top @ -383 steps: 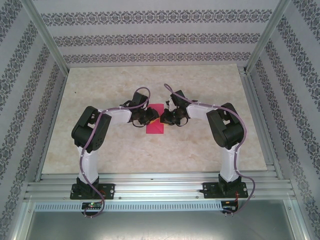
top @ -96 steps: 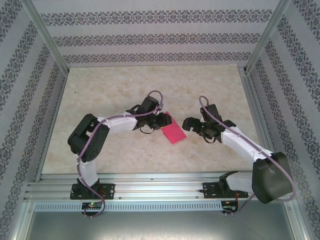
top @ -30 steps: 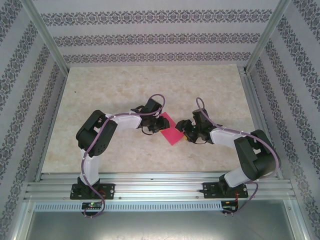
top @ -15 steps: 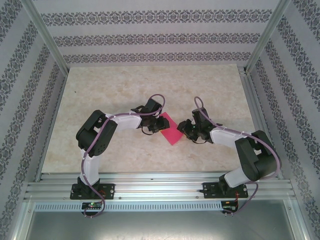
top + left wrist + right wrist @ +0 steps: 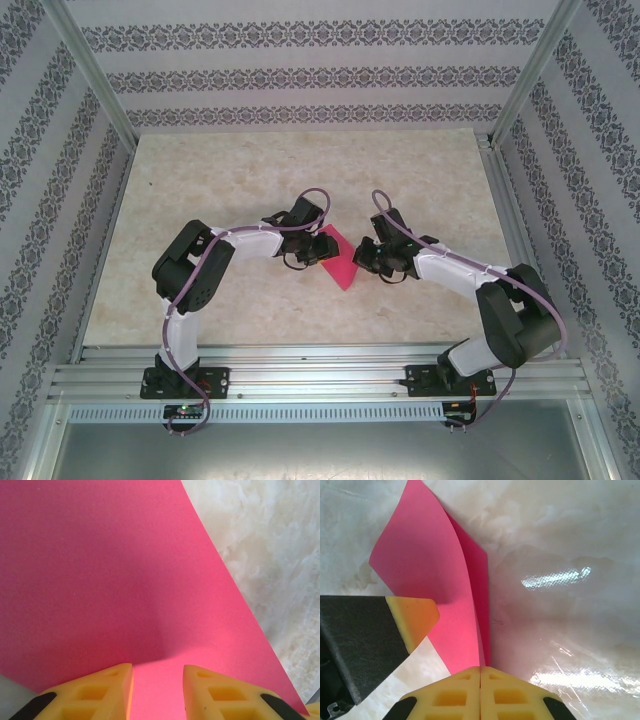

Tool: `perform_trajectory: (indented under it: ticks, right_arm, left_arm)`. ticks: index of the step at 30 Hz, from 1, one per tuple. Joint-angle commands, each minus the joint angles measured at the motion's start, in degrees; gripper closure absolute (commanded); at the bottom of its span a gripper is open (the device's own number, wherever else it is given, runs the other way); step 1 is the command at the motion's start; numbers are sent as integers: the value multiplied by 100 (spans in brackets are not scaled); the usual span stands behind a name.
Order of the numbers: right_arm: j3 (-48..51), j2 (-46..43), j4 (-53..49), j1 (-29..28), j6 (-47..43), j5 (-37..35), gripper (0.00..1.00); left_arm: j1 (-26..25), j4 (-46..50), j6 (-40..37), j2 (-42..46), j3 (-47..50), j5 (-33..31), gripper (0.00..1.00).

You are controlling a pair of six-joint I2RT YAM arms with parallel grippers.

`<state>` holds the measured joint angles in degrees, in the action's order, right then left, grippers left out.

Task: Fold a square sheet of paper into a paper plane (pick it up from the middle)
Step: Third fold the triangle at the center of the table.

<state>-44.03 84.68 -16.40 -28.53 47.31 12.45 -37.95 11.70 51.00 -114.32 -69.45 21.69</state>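
We see the sheet near the middle of the desk, between the two pincers, with one pink layer lifted off the other along a fold. The right pincer is closed, its fingertips pressed together on the sheet's near corner. The left pincer sits at the opposite edge, its yellow fingers apart with pink paper showing in the gap; we cannot tell whether it presses on the sheet or hovers just above it.
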Motion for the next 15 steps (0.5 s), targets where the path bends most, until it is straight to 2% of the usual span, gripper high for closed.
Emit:
perform_trajectory:
  ticks: [1,12,15]
  right_arm:
    - [-384,151,-463,-154,-298,-399,100]
    - [-1120,733,-1288,-393,-541,-680,100]
    - [-1292,911,-1290,-475,-540,-589,96]
  left_arm:
    - [-25,-27,-20,232,-60,-82,66]
    - [160,-147,32,657,223,-228,65]
    - [217,-175,79,475,200,-97,67]
